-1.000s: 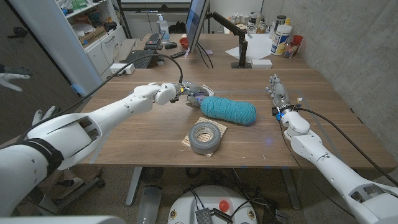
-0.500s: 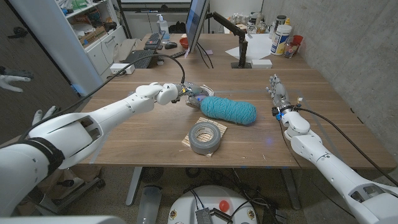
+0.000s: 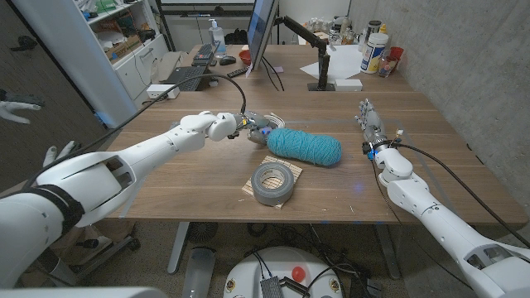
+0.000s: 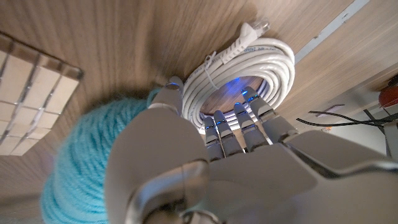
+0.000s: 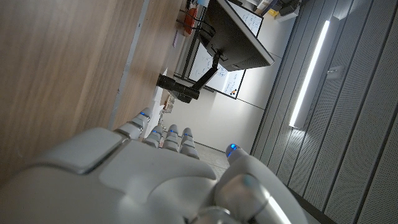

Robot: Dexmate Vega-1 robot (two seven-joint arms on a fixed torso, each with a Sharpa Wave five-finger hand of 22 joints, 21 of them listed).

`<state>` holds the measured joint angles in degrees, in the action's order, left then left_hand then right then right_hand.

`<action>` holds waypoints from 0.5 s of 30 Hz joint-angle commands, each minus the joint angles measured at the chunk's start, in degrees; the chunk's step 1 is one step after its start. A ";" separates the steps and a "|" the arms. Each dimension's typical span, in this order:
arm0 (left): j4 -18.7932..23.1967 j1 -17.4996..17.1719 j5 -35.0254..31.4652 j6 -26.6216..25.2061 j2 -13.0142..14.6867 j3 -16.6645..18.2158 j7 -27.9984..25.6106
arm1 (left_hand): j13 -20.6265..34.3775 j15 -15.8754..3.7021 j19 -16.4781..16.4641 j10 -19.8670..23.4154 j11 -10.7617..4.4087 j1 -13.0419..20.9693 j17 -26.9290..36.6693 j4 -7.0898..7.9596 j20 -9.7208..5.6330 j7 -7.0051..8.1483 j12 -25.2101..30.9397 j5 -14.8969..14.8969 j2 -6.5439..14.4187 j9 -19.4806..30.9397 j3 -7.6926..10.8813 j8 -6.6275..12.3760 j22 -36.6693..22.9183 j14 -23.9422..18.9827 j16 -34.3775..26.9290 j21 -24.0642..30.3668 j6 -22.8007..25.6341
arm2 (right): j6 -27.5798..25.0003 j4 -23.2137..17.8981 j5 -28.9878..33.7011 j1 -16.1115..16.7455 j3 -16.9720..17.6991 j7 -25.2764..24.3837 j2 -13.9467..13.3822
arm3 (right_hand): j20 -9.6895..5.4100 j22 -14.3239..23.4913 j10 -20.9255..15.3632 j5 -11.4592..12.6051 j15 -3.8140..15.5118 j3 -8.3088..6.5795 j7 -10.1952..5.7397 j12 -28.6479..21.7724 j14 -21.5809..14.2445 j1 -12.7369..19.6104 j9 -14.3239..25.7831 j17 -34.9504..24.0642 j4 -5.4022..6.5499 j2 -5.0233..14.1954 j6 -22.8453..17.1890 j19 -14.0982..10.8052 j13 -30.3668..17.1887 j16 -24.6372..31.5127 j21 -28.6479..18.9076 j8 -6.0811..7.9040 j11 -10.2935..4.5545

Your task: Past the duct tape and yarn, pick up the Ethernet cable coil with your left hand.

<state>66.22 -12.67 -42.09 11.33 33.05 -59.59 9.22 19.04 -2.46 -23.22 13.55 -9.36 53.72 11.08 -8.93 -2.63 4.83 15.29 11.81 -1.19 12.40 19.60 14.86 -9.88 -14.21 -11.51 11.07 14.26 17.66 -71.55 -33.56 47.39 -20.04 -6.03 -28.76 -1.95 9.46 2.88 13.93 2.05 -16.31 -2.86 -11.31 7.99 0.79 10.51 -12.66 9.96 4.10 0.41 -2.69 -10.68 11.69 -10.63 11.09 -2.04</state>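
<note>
no legible txt, labels or nos. anywhere; bottle (image 3: 374,51) labels at table's far end too blurry

Wooden surface (image 3: 207,178) across the middle of the head view. Under the grey roll, a small slatted wooden coaster (image 3: 250,187) (pale, only its edges peeking out). At upper centre, a monitor (image 3: 262,29) seen edge-on, with a black stand (image 3: 319,70) on white paper just right of it. Further right, upper edge, a white bottle (image 3: 374,51) beside a red cup (image 3: 389,60). Upper left, a keyboard (image 3: 204,56), a blue-topped bottle (image 3: 216,35) and shelving (image 3: 120,37).
</note>
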 commanded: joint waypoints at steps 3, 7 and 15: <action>-0.45 -0.70 0.14 0.21 0.09 0.22 -0.68 | 0.32 -5.55 -1.17 1.27 -0.29 -0.59 0.42 0.49 -0.19 -0.13 0.87 -0.61 0.00 0.21 0.22 0.86 -0.11 -1.55 -0.58 0.62 1.70 | -0.31 -0.17 0.10 0.07 0.02 -0.29 -0.09 | 0.12 0.21 0.40 -0.07 2.38 -0.42 -0.17 0.12 0.58 -0.25 0.29 -0.07 0.06 4.71 -0.04 0.00 -0.17 0.32 -0.15 -0.02 -0.01; -0.58 -0.72 0.21 0.16 0.05 0.21 -0.64 | 0.50 -6.00 -1.75 2.20 -0.52 -0.71 0.59 0.58 -0.18 -0.13 1.36 -0.71 0.28 0.31 0.45 1.25 -0.13 -2.65 -0.86 0.75 2.53 | -0.36 -0.17 0.06 0.07 0.02 -0.26 -0.11 | 0.11 0.21 0.39 -0.07 2.38 -0.43 -0.16 0.12 0.60 -0.25 0.29 -0.07 0.06 4.71 -0.03 0.02 -0.17 0.32 -0.15 -0.03 -0.15; -0.63 -0.91 0.50 -0.03 0.11 0.38 -0.82 | 0.95 -6.61 -4.07 4.88 -0.79 -0.37 0.84 0.38 -0.44 0.18 2.65 -0.95 0.85 0.65 1.19 2.56 -0.18 -5.42 -1.42 1.34 5.09 | -0.67 -0.33 0.02 0.10 0.01 -0.41 -0.14 | 0.13 0.21 0.41 -0.08 2.31 -0.43 -0.16 0.12 0.59 -0.25 0.29 -0.08 0.05 4.70 0.00 0.00 -0.17 0.33 -0.16 -0.03 -0.06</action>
<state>65.89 -13.27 -41.83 11.40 33.15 -59.33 8.55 19.76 -2.35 -26.42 17.48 -10.12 53.24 11.61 -8.61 -2.58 4.95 17.43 10.95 -0.71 12.83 20.25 16.80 -9.88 -18.64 -12.53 11.92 18.49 17.37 -71.68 -33.48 47.44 -20.04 -6.24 -28.82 -1.95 9.46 2.88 13.93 2.05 -16.31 -2.86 -11.31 7.98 0.79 10.51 -12.66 9.96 4.10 0.41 -2.70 -10.67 11.69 -10.63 11.09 -2.04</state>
